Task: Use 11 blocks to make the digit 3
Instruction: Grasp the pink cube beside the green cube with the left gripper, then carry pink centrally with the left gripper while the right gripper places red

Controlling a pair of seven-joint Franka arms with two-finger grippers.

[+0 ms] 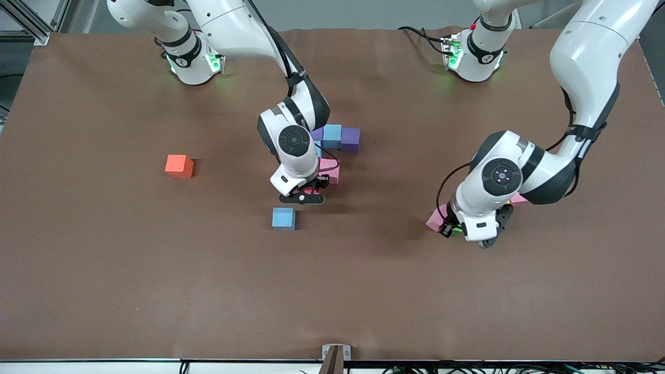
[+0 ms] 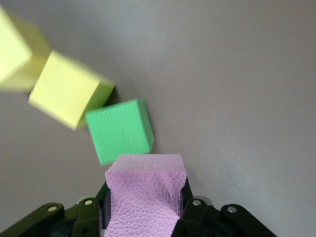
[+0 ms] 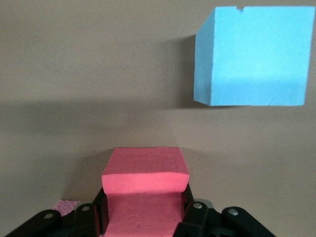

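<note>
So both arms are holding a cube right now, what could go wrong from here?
1. The right gripper squeezes a red cube close beside the pink cube of the cluster; setting it down could nudge those cubes out of line.
2. The left gripper pinches a pink foam cube hard enough to dent it, right beside a green cube; the green one might get bumped or dragged.
3. The lone light blue cube lies near the right gripper and could be knocked.

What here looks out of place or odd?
The orange foam cube sits alone toward the right arm's end of the table, apart from the other blocks. Two yellow foam cubes show in the left wrist view. The lone light blue cube has a small notch in its edge.
</note>
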